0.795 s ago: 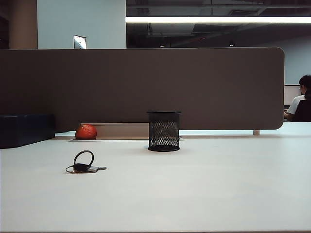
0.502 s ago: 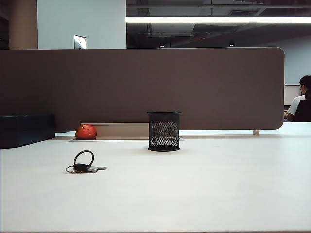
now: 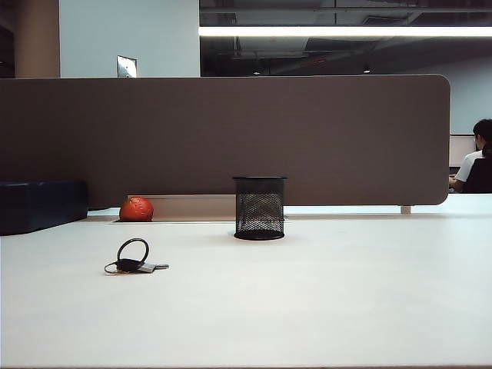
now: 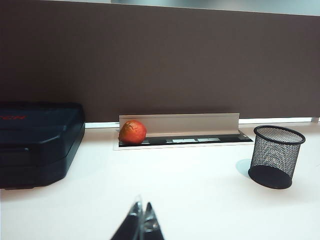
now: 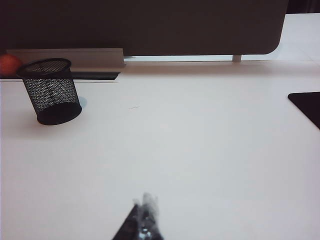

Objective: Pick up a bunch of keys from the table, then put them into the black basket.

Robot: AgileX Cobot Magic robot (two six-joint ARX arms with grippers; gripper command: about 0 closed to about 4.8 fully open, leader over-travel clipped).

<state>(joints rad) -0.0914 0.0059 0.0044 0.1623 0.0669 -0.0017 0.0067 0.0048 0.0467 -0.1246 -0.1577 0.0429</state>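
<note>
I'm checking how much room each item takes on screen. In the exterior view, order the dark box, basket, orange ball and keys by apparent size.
Largest to smallest:
1. Dark box, partly cut off at the frame's edge
2. Basket
3. Keys and orange ball: too similar to rank; the keys lie nearer the camera.

- White table [image 3: 323,300], backed by a brown partition panel [image 3: 231,131].
- Bunch of keys [image 3: 134,260] flat on the left front part.
- Black basket [image 3: 259,207] upright mid-table, near the partition.
- Orange-red ball [image 3: 136,208] in the rear slot.
- Dark box [image 3: 38,204] at far left.
</note>
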